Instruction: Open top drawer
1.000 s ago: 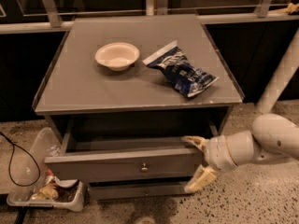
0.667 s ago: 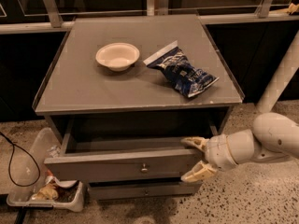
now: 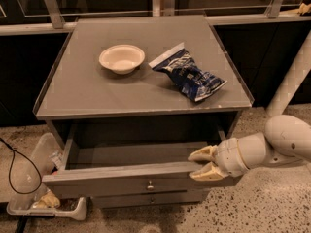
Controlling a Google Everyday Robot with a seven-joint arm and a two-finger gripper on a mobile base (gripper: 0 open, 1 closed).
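Note:
The top drawer (image 3: 97, 182) of the grey cabinet is pulled partway out, showing its grey box interior (image 3: 131, 154). A small round metal knob (image 3: 149, 183) sits at the middle of its front. My gripper (image 3: 201, 163) comes in from the right, at the right end of the drawer's front panel. One cream finger is inside the drawer and the other is outside the front, shut on the panel's top edge. A narrower drawer front (image 3: 121, 198) shows just below, closed.
On the cabinet top (image 3: 87, 93) sit a white bowl (image 3: 121, 58) and a blue chip bag (image 3: 189, 74). A white tray (image 3: 46, 207) and a black cable (image 3: 12, 171) lie on the floor at left. A white post (image 3: 291, 76) rises at right.
The fingers have closed from wide apart onto the drawer's front edge. The drawer has slid a little further out toward the camera.

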